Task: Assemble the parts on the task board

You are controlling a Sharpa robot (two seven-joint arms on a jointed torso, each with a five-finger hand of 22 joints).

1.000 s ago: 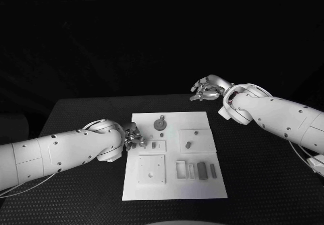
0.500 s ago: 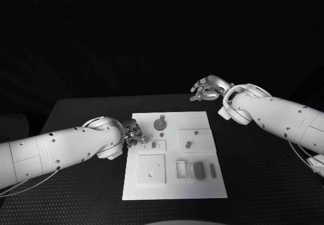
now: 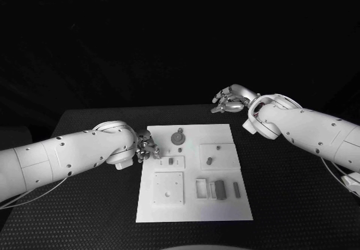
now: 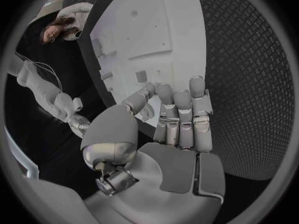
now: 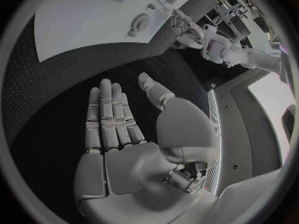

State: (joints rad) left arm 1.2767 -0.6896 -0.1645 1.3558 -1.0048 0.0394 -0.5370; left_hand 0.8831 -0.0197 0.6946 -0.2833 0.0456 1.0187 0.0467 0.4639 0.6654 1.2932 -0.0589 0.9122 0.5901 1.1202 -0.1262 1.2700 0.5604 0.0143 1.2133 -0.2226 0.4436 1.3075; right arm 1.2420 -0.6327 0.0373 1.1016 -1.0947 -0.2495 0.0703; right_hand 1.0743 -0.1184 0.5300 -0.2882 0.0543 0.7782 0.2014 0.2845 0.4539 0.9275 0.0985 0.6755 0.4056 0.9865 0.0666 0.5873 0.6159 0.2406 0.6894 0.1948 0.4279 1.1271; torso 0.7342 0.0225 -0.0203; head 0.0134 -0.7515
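Task board (image 3: 193, 208) centre frame; left hand (image 3: 147, 147) nearly closed at its left edge; right hand (image 3: 229, 99) empty, spread, upper right. Risk: left fingers nudging board, shifting parts (image 3: 177, 137).

Left hand (image 3: 147, 147) hides the task board (image 3: 193, 208) edge

The table (image 3: 90, 208) in the lower part of the frame is black, its surface covered in a fine woven, dotted texture. At its centre the task board (image 3: 193, 208) is plain white. The small parts (image 3: 224, 189) on it read as grey, as does the round piece (image 3: 177, 137) near its top. Both arms are white with dark dots; the left hand (image 3: 147, 148) and right hand (image 3: 228, 100) are silver.
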